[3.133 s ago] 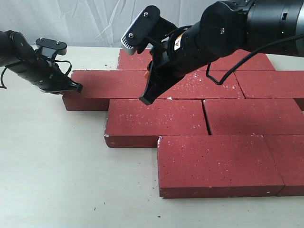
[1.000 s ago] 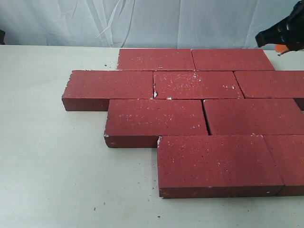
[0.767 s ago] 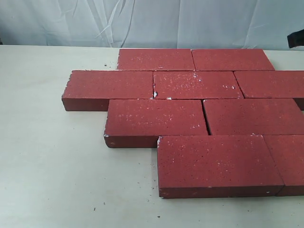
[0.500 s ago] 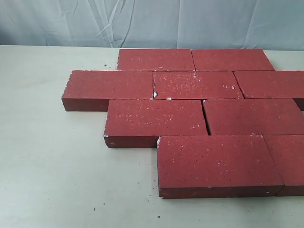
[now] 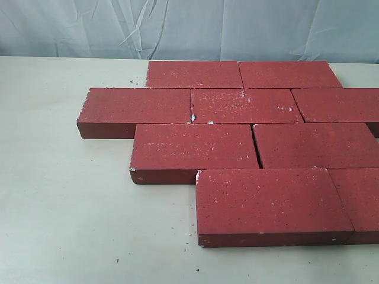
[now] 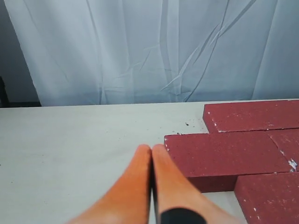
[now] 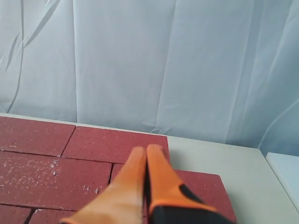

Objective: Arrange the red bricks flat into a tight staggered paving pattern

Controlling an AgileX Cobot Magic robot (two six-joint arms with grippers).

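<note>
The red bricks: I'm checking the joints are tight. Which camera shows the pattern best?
The exterior view: the red bricks lie flat in four staggered rows, joints visible, though cropped at the right. The left wrist view shows only a few bricks past the shut left hand; the right wrist view likewise past the right hand.

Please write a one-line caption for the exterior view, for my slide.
Red bricks lie flat in four staggered rows on a pale table.

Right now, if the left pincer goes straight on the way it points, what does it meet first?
Likely the pale curtain, past the bare table below; the nearest red brick lies beside that line. Depth is unclear.
</note>
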